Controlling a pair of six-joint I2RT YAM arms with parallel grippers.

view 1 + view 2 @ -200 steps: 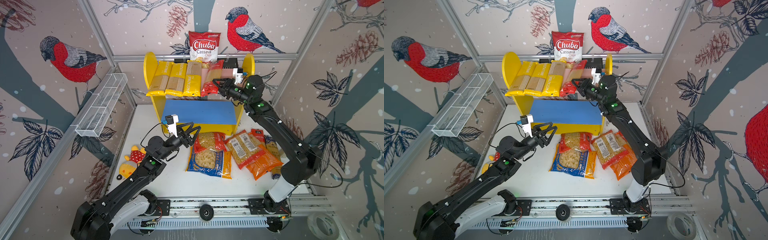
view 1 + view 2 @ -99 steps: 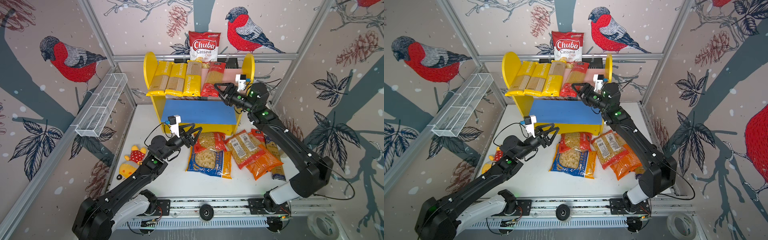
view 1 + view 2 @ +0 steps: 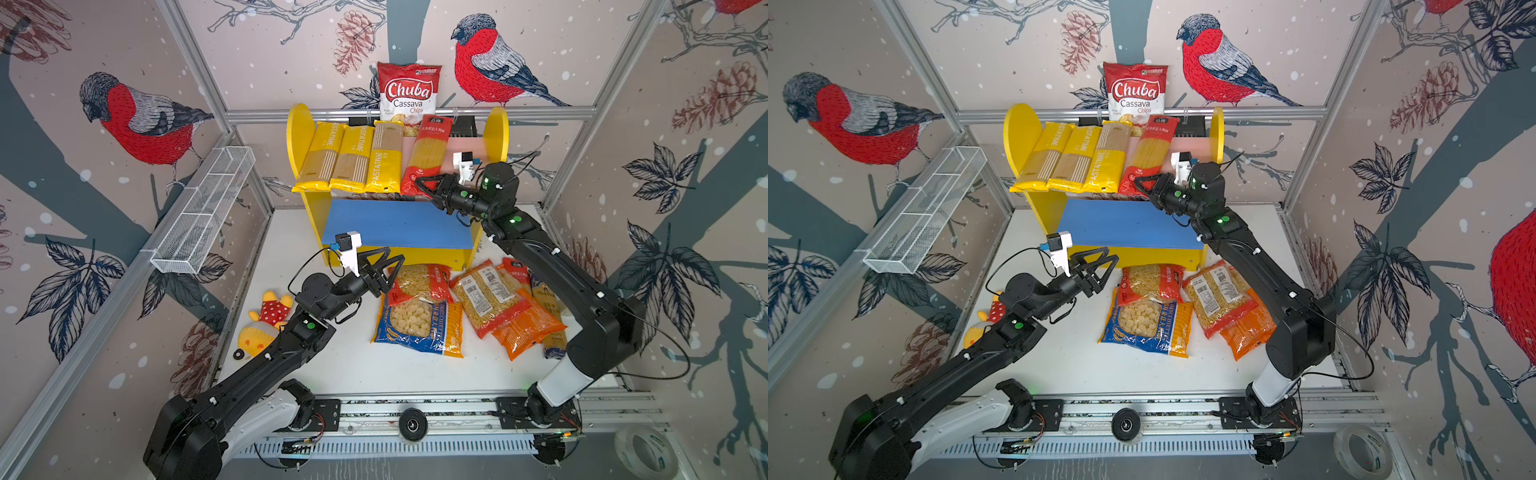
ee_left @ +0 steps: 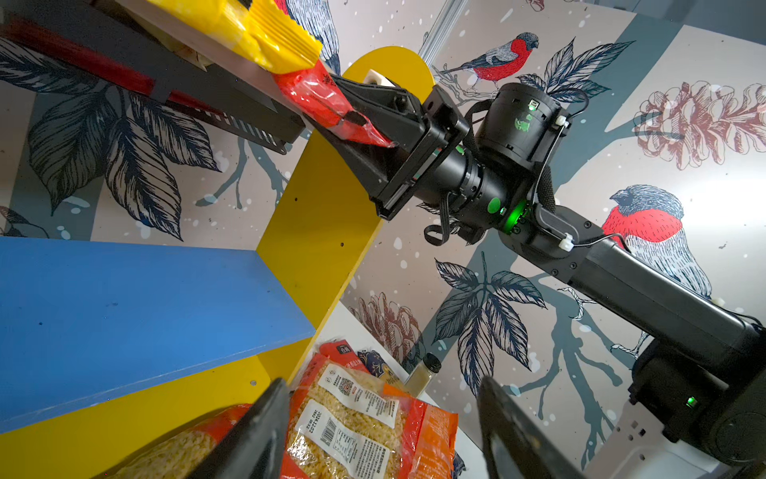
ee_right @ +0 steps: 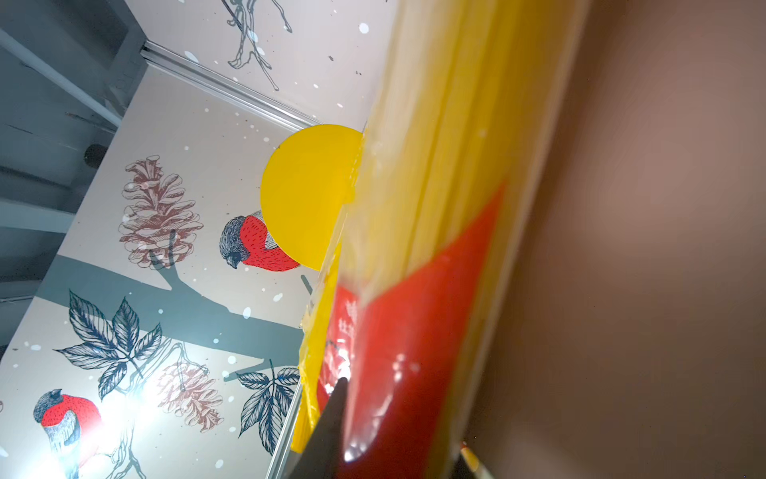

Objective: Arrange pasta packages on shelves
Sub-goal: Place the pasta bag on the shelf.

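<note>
Left gripper (image 3: 384, 266): black two-finger pincer, fingers spread wide, nothing between them, held off the white tabletop (image 3: 353, 365).

Just beyond and beside its tips: heap of squat plastic short-pasta bags lying flat. Blue-and-orange bag of round pasta shapes (image 3: 417, 322) nearest; red bag of small pasta (image 3: 419, 282) overlapping its far edge; red bag with a white label (image 3: 484, 297) and orange bag (image 3: 528, 328) further to the right-arm side.

Behind the left arm: yellow-and-red polka-dot plush toy (image 3: 266, 320).

Beyond the left pincer: small yellow wooden rack with rounded side panels (image 3: 301, 137); its blue lower board (image 3: 395, 224) is bare.

On the pink upper board (image 3: 467, 145): three long yellow "PASTATIME" packs (image 3: 353, 160) side by side, then one long red spaghetti pack (image 3: 428, 156).

Right gripper (image 4: 356, 118): black pincer pressed together on the near, overhanging end of the red spaghetti pack, clearly in the left wrist view.

Farthest: red-white Chuba chips bag (image 3: 409, 97) behind the rack.
</note>
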